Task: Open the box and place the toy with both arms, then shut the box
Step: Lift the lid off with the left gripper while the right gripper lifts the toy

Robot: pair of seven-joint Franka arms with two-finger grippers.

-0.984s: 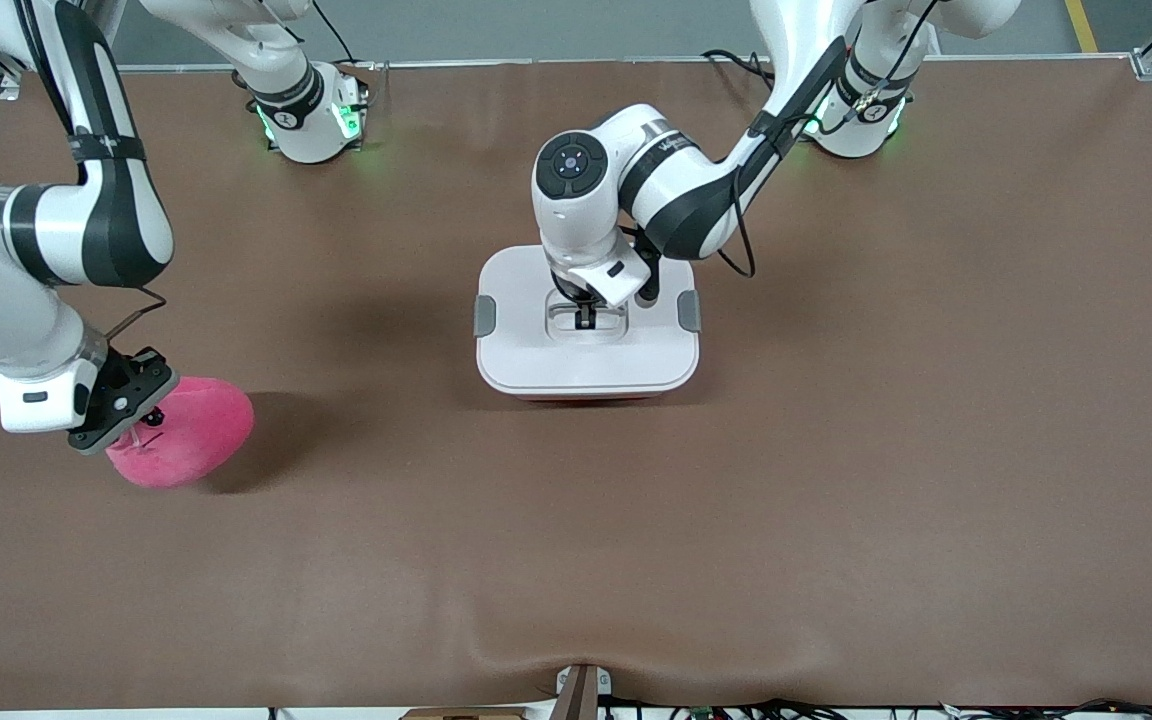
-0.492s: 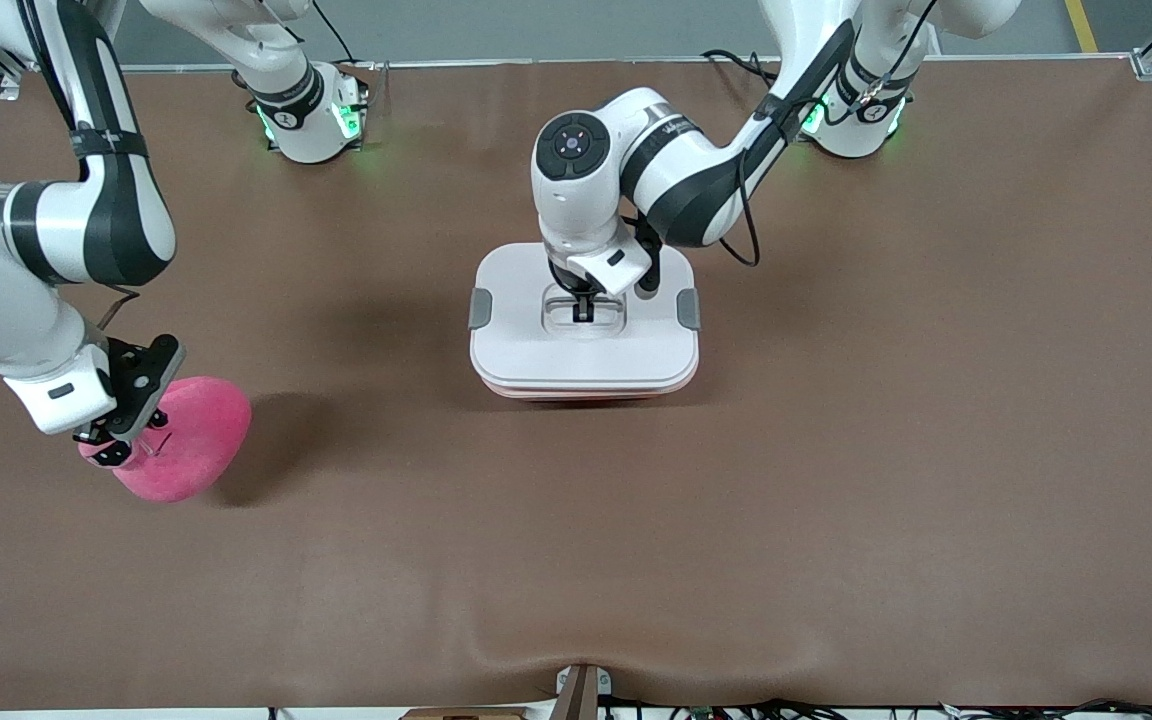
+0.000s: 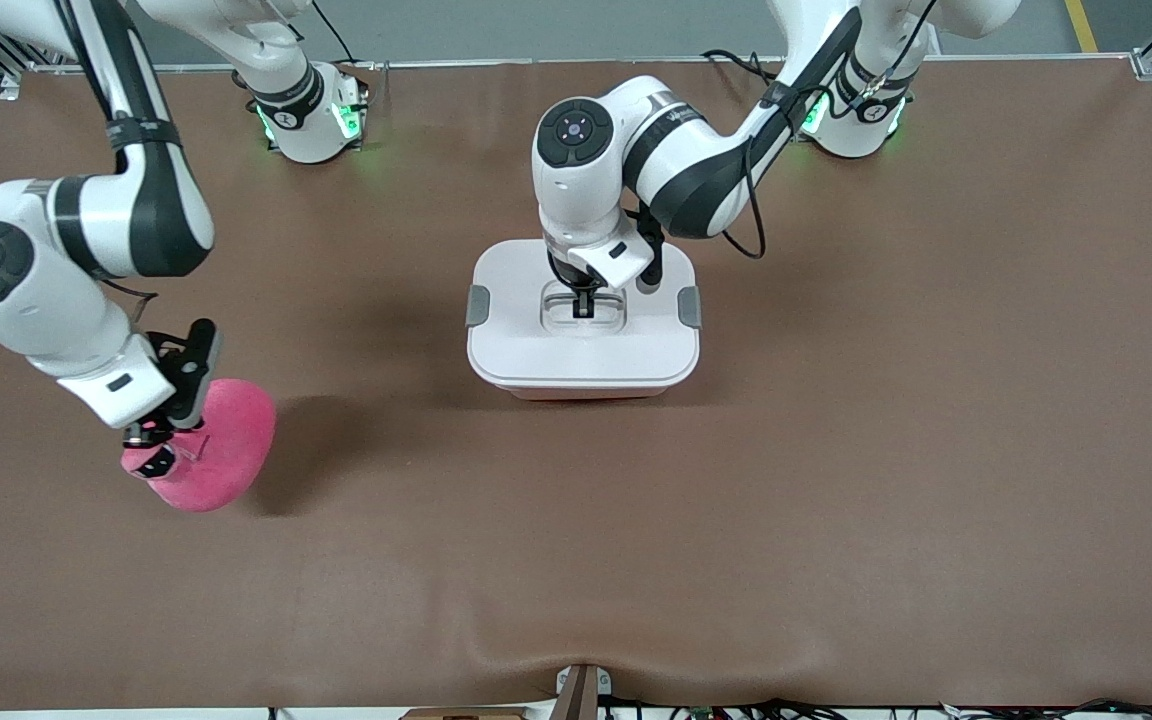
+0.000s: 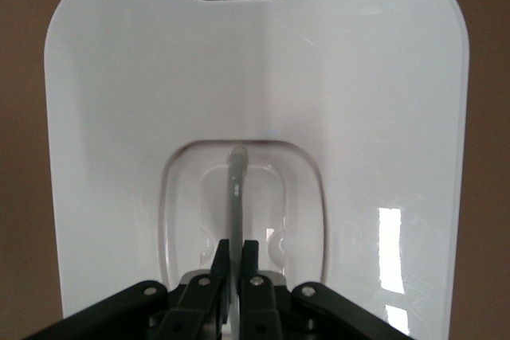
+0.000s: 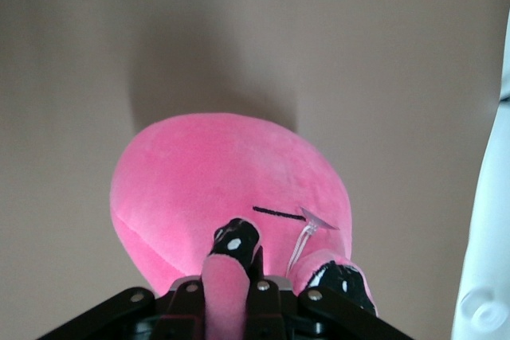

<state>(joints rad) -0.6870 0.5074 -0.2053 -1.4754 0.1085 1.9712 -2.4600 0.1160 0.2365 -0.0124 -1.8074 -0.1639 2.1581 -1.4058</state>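
The box stands mid-table. Its white lid has grey side clips, and a thin strip of the pink tub shows under the lid's near edge. My left gripper is shut on the lid's centre handle and holds the lid just above the tub. In the left wrist view the gripper pinches the thin grey handle over the lid. My right gripper is shut on the hot-pink toy near one dark eye and holds it off the table. The right wrist view shows the gripper and the toy.
The brown table mat spreads around the box, with a ripple at its near edge. The arm bases stand along the edge farthest from the front camera. The toy's shadow falls on the mat between the toy and the box.
My right gripper has lifted the toy and carried it a little toward the box. My left gripper has raised the lid slightly off the tub.
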